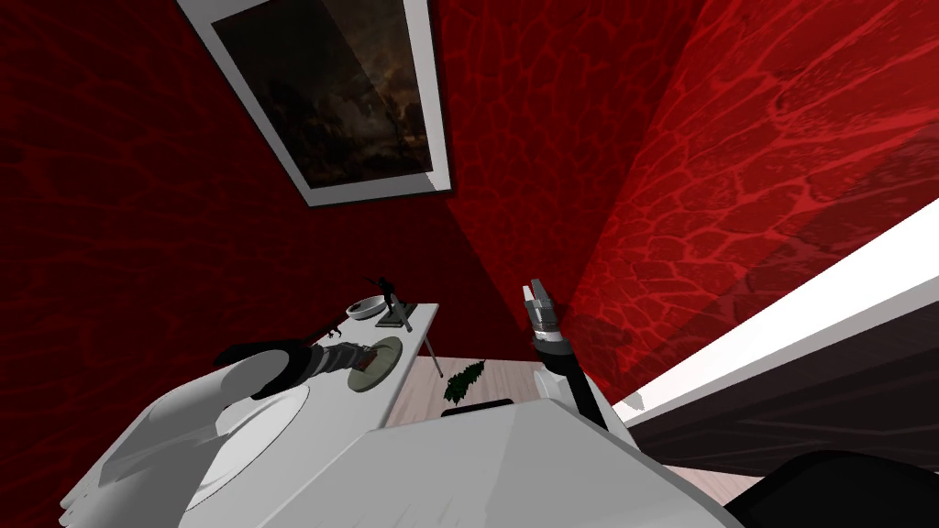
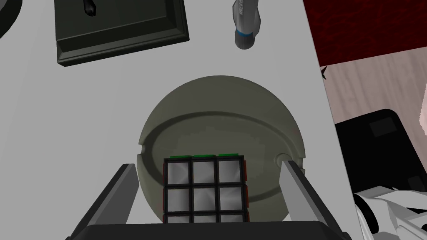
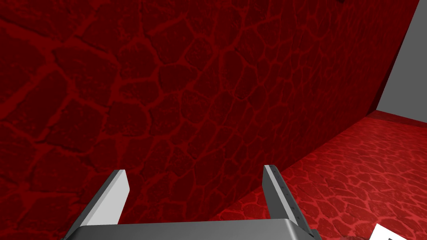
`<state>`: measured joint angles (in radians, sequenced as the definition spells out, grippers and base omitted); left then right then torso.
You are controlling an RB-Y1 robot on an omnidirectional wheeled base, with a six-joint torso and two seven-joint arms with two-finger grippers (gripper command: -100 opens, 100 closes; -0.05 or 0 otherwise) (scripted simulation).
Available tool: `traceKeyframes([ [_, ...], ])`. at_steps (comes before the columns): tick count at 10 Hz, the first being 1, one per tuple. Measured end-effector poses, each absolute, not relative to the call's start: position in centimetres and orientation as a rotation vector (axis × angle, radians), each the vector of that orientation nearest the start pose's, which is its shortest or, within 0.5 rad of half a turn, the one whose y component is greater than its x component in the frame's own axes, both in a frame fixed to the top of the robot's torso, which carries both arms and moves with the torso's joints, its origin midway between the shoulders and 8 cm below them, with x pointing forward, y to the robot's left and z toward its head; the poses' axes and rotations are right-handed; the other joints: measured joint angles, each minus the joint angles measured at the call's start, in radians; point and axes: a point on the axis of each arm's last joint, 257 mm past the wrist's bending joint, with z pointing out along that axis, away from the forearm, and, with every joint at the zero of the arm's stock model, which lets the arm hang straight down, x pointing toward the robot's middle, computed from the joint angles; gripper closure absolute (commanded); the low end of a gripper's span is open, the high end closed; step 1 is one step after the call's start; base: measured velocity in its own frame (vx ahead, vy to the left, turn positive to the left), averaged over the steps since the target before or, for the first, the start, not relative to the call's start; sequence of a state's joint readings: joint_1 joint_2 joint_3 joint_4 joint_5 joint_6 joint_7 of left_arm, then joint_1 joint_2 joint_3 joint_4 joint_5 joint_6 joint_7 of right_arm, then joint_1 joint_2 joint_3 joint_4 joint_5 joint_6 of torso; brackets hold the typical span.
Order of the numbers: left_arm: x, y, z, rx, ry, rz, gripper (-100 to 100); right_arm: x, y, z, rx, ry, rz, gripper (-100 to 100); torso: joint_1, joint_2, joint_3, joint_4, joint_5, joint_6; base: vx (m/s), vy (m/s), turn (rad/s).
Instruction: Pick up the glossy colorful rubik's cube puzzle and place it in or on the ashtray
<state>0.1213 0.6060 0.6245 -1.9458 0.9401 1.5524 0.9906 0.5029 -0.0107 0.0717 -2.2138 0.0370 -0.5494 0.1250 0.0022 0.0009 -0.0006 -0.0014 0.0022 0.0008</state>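
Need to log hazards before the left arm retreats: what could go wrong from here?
The cube sits at the edge of the ashtray nearest the left gripper, perhaps on the rim: it might tip off. The open fingers flank it; a skewed retreat could clip and drag it.
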Motion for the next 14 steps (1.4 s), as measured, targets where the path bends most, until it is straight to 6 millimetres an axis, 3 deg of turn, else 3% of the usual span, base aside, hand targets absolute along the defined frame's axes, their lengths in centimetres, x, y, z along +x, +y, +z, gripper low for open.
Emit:
traceKeyframes([
  [1,35.5,46.0,-23.3,-2.944,0.493,-0.963,-100,35.2,-25.1,0.2,0.600,0.689,1.233,0,0.000,0.000,0.000,0.000,0.000,0.000,0.000,0.000,0.000],
  [2,35.5,46.0,-23.3,-2.944,0.493,-0.963,0,35.2,-25.1,0.2,0.600,0.689,1.233,0,0.000,0.000,0.000,0.000,0.000,0.000,0.000,0.000,0.000],
  [3,35.5,46.0,-23.3,-2.944,0.493,-0.963,-100,35.2,-25.1,0.2,0.600,0.689,1.233,0,0.000,0.000,0.000,0.000,0.000,0.000,0.005,0.005,-0.019],
  [10,34.4,45.5,-18.5,-2.939,0.476,-0.966,-100,35.2,-25.1,0.2,0.600,0.689,1.233,0,0.001,-0.001,0.000,0.000,0.000,0.000,0.009,0.011,-0.017],
  [11,34.3,45.5,-18.5,-2.941,0.473,-0.963,0,35.2,-25.1,0.2,0.600,0.689,1.233,0,0.000,-0.001,0.000,0.000,0.000,0.000,0.000,0.000,0.000],
  [14,34.3,45.5,-18.5,-2.941,0.474,-0.963,0,35.2,-25.1,0.2,0.600,0.689,1.233,0,0.000,0.000,0.000,0.000,0.000,0.000,0.000,0.000,0.000],
])
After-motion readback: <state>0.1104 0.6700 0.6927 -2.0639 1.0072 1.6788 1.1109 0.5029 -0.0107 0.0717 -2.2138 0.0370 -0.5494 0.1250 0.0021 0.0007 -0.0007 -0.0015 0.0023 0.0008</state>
